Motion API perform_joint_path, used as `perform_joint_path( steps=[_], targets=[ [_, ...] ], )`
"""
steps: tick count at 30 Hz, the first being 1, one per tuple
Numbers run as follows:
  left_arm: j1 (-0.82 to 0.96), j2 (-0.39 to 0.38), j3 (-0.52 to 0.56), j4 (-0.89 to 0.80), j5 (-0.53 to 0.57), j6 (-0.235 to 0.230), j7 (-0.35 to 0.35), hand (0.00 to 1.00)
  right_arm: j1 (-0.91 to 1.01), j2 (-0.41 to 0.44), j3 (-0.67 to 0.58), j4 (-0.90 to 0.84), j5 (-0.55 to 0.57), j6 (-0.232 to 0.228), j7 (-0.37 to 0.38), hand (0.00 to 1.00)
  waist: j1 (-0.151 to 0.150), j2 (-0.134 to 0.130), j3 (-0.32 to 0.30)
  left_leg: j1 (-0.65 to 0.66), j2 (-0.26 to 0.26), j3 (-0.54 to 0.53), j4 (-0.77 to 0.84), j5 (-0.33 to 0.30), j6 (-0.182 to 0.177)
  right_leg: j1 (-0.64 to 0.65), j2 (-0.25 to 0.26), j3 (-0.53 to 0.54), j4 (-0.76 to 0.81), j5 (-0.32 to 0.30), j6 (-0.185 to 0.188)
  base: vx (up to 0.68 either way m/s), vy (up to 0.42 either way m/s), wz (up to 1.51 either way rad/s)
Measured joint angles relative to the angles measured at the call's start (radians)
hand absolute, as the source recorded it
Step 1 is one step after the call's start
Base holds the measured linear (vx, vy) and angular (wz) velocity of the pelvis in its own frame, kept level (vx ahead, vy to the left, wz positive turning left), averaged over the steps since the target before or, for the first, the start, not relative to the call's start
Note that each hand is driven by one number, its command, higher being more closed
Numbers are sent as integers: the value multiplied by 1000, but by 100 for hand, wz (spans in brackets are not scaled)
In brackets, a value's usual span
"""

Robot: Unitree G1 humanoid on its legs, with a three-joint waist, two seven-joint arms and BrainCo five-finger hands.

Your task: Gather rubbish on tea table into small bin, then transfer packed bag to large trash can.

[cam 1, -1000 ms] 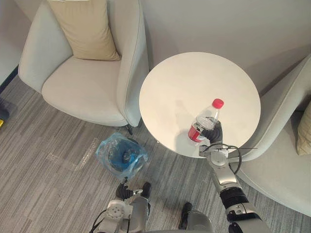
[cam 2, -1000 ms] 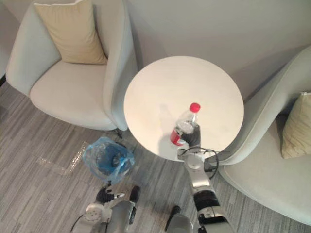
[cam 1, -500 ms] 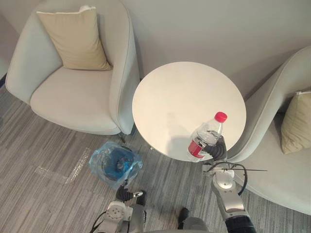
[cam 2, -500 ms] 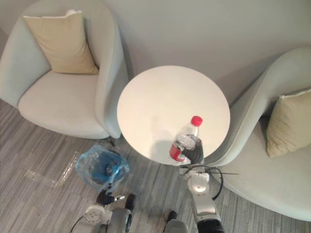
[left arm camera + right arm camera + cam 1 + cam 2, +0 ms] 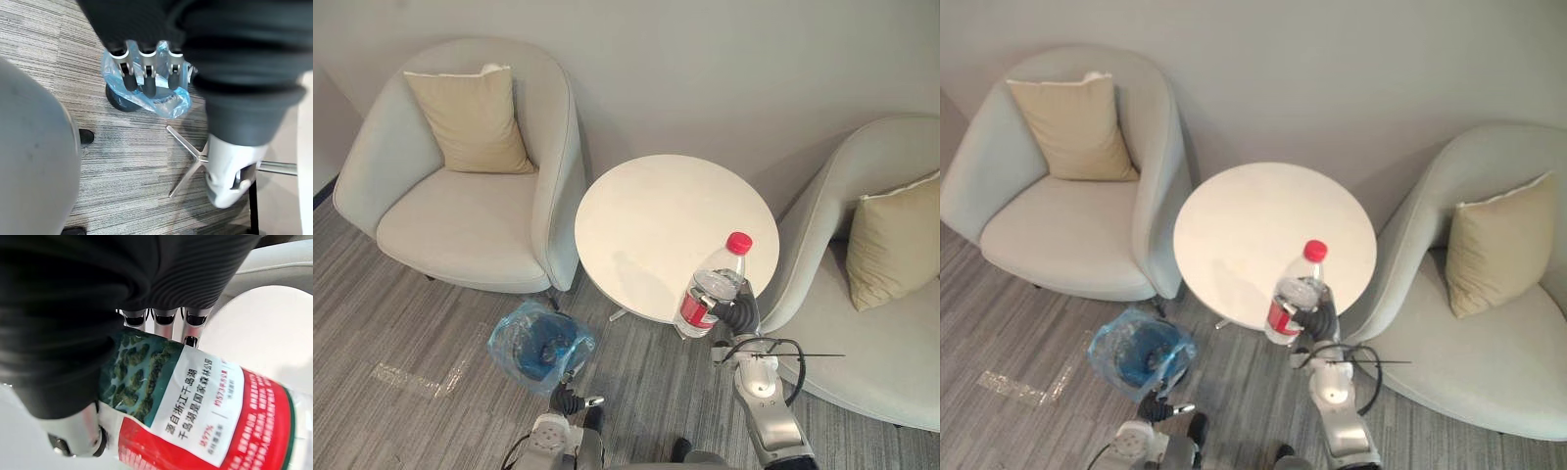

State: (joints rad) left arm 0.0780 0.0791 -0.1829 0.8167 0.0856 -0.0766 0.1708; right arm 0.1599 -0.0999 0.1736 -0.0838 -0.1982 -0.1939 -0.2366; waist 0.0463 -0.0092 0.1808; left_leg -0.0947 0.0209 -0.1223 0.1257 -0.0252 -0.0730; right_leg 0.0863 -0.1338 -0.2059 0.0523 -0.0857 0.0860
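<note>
Plastic bottle (image 5: 710, 294): long axis stood near upright, red cap uppermost; right hand (image 5: 736, 313) was curled round it at the table's (image 5: 646, 215) near edge. Left hand (image 5: 146, 73): fingers hung relaxed near blue-bagged small bin (image 5: 540, 343).

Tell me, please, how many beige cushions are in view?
2. One beige cushion leans in the light-grey armchair on the robot's left; the second beige cushion in the matching armchair on its right.
</note>
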Motion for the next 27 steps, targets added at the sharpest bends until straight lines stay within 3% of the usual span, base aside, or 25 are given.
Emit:
perform_joint_path(
  steps=[4, 5, 6, 7, 8, 9, 10, 11, 12, 13, 14, 15, 19, 22, 25, 27],
  targets=[
    [3, -14, -2, 0, 11, 0, 0, 0, 17, -21, 9, -20, 0, 0, -3, 100, -10, 29, 1, -43, 32, 82, 31, -17, 19, -40, 11, 9, 47, 6, -10, -141, 12, -6],
    [2, -14, -3, 0, 14, 0, 0, 0, 16, -27, 8, -20, 0, 0, -6, 100, -10, 30, 0, -49, 49, 121, 22, -39, 27, -53, 13, 10, 44, 15, -20, -79, -12, 3],
    [-2, -9, -2, 5, 23, -1, -1, 0, 15, -24, 7, -20, -1, 1, -7, 100, -13, 14, 0, -47, 55, 183, 19, -53, 41, -58, -2, 12, 22, 27, -24, -60, -6, 14],
    [-18, -11, -5, 26, 32, 1, -1, 0, 12, -23, -10, -19, -1, 1, -10, 100, -23, 21, -5, -104, 91, 252, 132, -57, 83, -85, -11, -18, 34, 40, -24, -51, -6, 16],
    [-15, -19, -17, 31, 37, 0, -2, 0, 11, -33, -21, -20, -1, 4, -11, 100, -23, 53, -17, -135, 132, 309, 200, -40, 125, -107, 8, -35, 71, 33, -20, -36, -37, 30],
    [-2, -35, -44, 29, 45, 1, -2, 0, 8, -54, -35, -20, -1, 4, -15, 100, -41, 92, -26, -132, 145, 318, 148, -42, 56, -128, 29, -70, 112, 13, -30, 0, -50, 62],
    [-9, -24, -58, 43, 62, -1, -3, 0, 9, -49, -48, -13, -3, 10, -17, 100, -82, 46, -39, -68, 100, 378, -20, -28, 108, -133, 9, -70, 72, 10, -60, 32, -77, 99],
    [-30, -20, -61, 74, 73, 3, -4, 0, 4, -36, -63, -17, -7, 2, -19, 100, -92, 24, -41, -78, 107, 494, 64, -63, 157, -122, -29, -115, 32, 40, -41, 31, -58, 101],
    [-35, -27, -76, 83, 74, 5, -5, 0, -1, -35, -90, -19, -10, 2, -20, 100, -97, 30, -40, -78, 138, 561, 131, -57, 155, -118, -38, -147, 31, 48, -47, 20, -39, 98],
    [-27, -42, -94, 82, 82, 5, -9, 0, 0, -41, -129, -19, -13, 3, -25, 100, -109, 59, -47, -53, 162, 585, 140, -14, 123, -106, -28, -183, 29, 47, -46, 7, 55, 101],
    [-30, -54, -127, 77, 92, 4, -9, 0, -3, -45, -167, -12, -27, 5, -41, 100, -120, 86, -50, -9, 158, 555, 51, -15, 49, -90, -18, -227, 27, 45, -43, 11, 102, 102],
    [-38, -53, -145, 77, 97, 2, -10, 0, -9, -44, -177, 2, -29, 8, -49, 100, -120, 90, -49, 16, 142, 545, -10, 10, 11, -81, -23, -243, 27, 45, -43, -2, 123, 81],
    [-18, -14, -151, 76, 110, 1, -19, 0, -24, 2, -134, 73, -39, 16, -46, 100, -106, 57, -42, 86, 88, 522, -150, 84, 15, -50, -43, -269, 25, 46, -21, -57, 69, 29],
    [0, -1, -125, 78, 108, 2, -18, 0, -30, 26, -96, 130, -39, 19, -38, 100, -103, 55, -41, 102, 56, 515, -218, 115, 33, -52, -58, -277, 19, 52, -2, -57, 98, 17],
    [2, 4, -108, 77, 106, 1, -17, 0, -32, 23, -90, 167, -39, 36, -34, 100, -98, 49, -36, 93, 15, 499, -228, 98, 43, -90, -111, -282, 91, 0, 26, -22, 121, 18],
    [-2, 13, -107, 76, 106, 0, -18, 0, -31, 24, -89, 178, -39, 39, -28, 100, -101, 23, -21, 70, -25, 491, -164, 59, 66, -115, -183, -279, 192, -59, 44, 39, 155, 37]
  ],
)
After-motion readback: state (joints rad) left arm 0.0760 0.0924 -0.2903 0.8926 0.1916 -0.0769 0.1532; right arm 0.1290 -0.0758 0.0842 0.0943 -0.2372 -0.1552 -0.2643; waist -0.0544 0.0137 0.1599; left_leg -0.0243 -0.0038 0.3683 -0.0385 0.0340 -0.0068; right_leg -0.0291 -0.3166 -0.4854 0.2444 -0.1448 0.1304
